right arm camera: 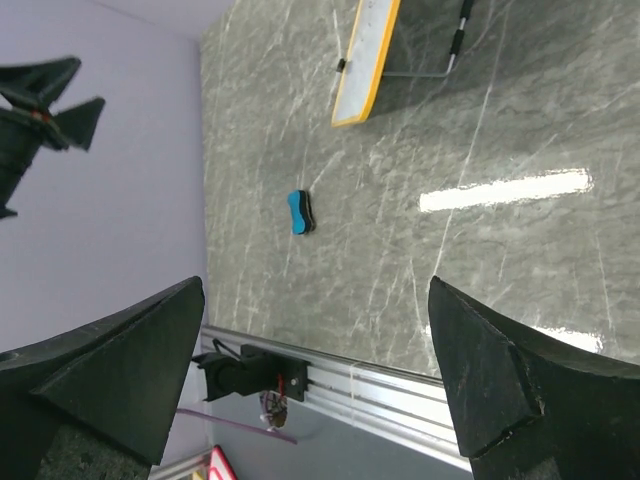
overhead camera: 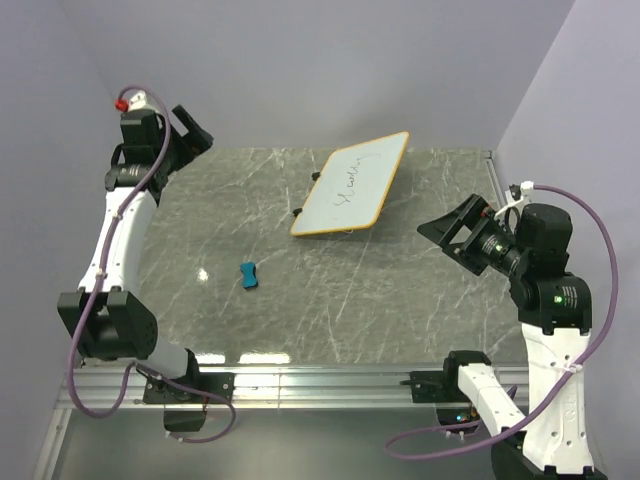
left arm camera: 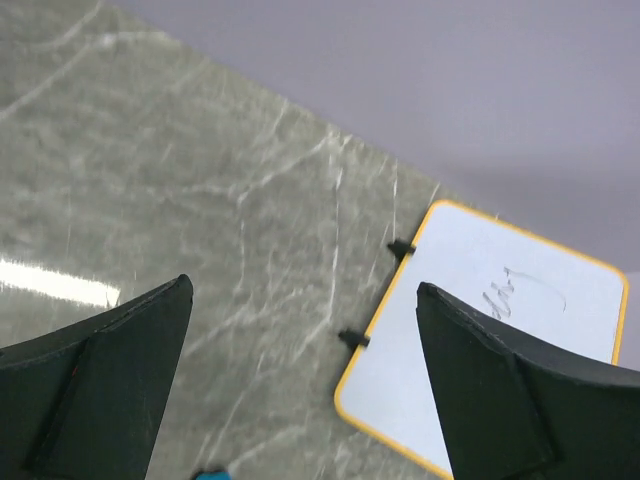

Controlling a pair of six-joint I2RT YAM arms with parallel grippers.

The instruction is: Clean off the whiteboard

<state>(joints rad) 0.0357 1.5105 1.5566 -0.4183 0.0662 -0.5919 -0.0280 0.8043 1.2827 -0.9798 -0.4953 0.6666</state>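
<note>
Gaping wide above the grey marbled tabletop [overhead camera: 400, 300], the left gripper [overhead camera: 195, 128] and right gripper [overhead camera: 438, 243] are holding nothing. The orange-rimmed white whiteboard [overhead camera: 350, 185] is bearing scribbles near lilac walls [overhead camera: 300, 70].

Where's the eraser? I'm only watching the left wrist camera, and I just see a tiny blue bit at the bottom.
Observer: The blue eraser lies on the table, apart from the whiteboard and nearer the arms' bases.
Operator: Is the other arm holding something?
Observer: No. The right gripper is open and empty, up over the table's right side.
Operator: How much writing is on the board? A finger hides part of it.
Observer: From above, just one short line of dark scribble near the middle; the rest looks clean.
</note>
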